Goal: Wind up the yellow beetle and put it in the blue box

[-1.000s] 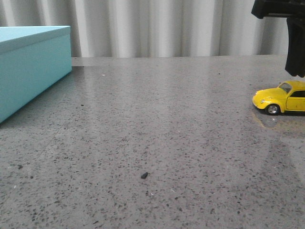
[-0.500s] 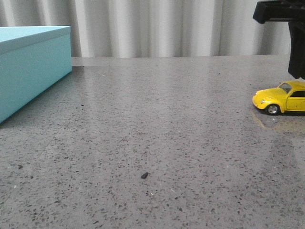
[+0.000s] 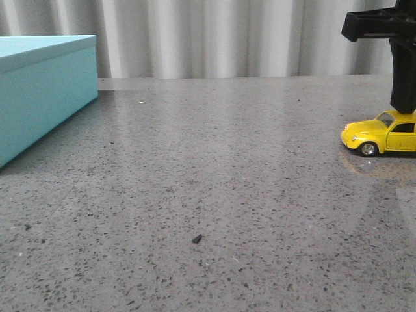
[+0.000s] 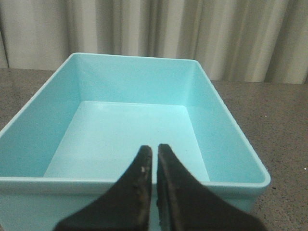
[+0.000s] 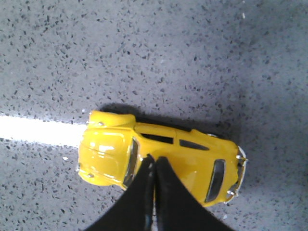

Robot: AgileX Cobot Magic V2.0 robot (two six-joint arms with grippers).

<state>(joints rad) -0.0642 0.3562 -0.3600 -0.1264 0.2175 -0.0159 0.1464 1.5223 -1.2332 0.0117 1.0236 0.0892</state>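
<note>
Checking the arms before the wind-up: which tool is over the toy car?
The right tool, fingers closed together, sits on the roof of the glossy yellow beetle car; the left tool hangs over the open turquoise box.

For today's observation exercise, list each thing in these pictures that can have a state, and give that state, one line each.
yellow beetle: upright on its wheels on the table, outside the box.
blue box: open, no lid on it, nothing inside.
right gripper: fingers closed together, pressed on the beetle's roof.
left gripper: fingers nearly together, holding nothing, above the box's near rim.
</note>
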